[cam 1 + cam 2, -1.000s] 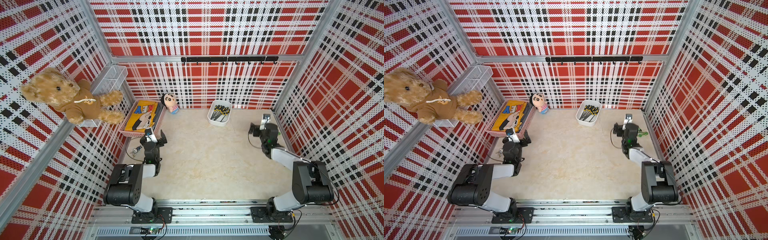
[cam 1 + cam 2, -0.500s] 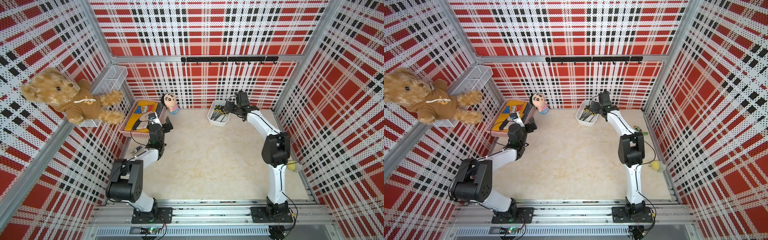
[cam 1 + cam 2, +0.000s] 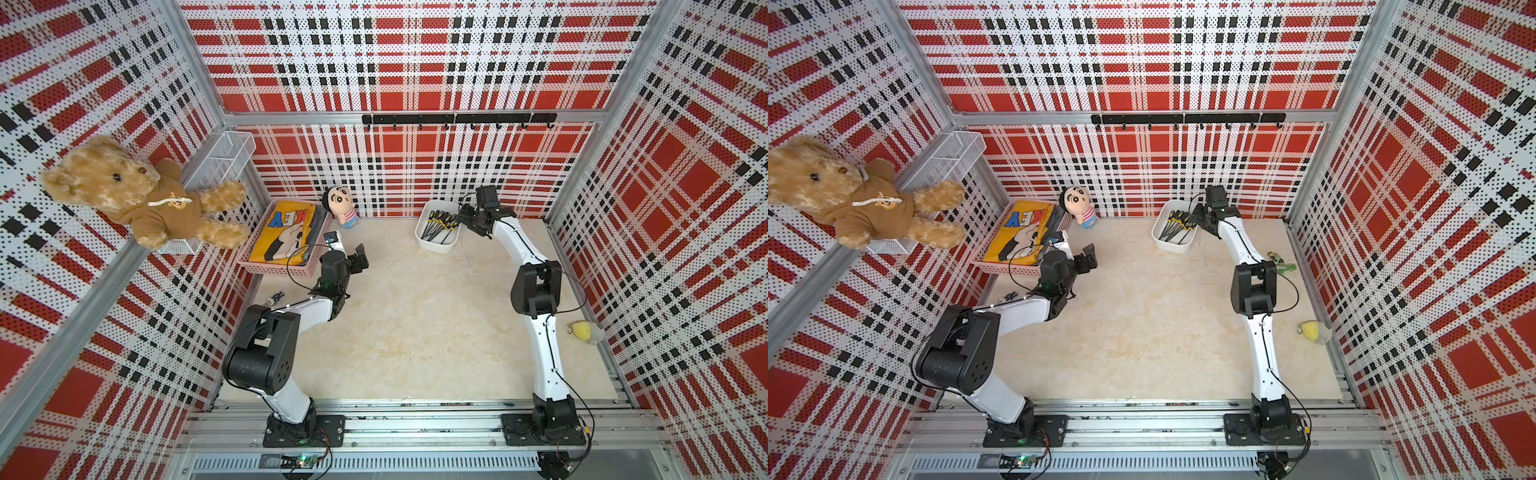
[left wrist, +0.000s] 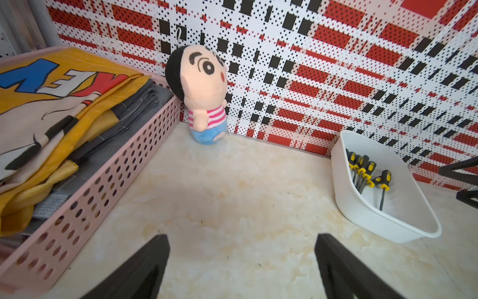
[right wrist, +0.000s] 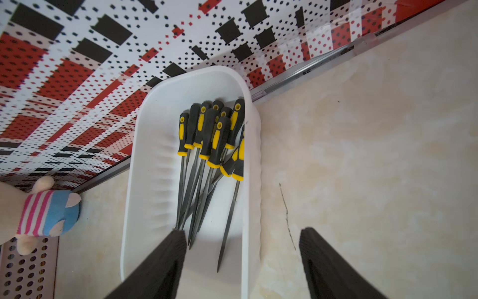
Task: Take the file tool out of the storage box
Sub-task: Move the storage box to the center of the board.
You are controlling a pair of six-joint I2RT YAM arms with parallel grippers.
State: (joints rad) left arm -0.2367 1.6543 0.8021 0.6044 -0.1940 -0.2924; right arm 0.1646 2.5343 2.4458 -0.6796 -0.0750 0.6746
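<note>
The right arm (image 3: 512,239) is stretched to the storage box (image 5: 152,155), right gripper (image 5: 243,231) spread wide astride its wall, nothing held; a second ago it was folded back.

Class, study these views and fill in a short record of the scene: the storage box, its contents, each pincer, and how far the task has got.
Storage box: plain white plastic tub, standing on the pale marbled table
Contents: a bundle of black-and-yellow-handled files, all lying inside
Right pincer: open, straddling the tub's side wall, one finger over its inside, the other outside; holding nothing
Left pincer: open, empty, over bare table near the pink perforated basket
Progress: no file lifted out yet
</note>
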